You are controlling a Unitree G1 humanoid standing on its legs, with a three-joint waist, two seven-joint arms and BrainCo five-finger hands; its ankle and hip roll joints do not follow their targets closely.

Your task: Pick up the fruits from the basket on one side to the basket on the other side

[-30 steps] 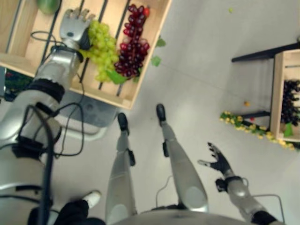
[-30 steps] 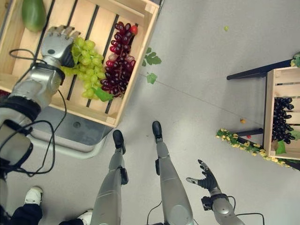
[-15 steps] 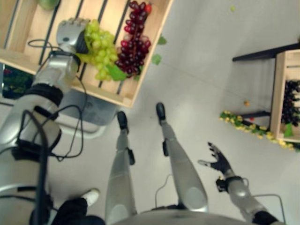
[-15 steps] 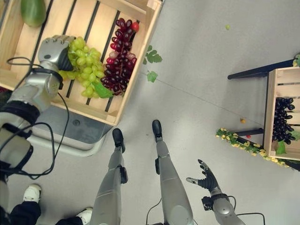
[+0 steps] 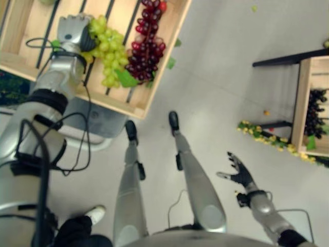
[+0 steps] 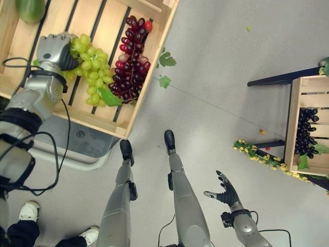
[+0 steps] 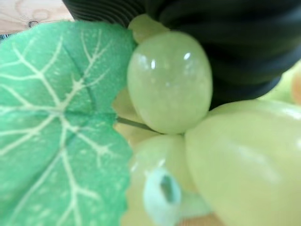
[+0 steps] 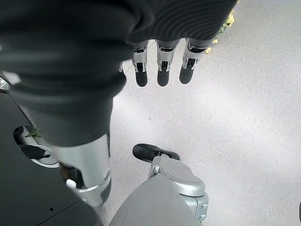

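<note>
Here, upper left of the frame, the left hand apparently clasps the green grape bunch in the wooden crate; soft, loose-hanging fruit best gripped near the stem.

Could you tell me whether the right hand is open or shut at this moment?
Open. The right hand hangs low over the floor with its fingers straight and spread, holding nothing.
</note>
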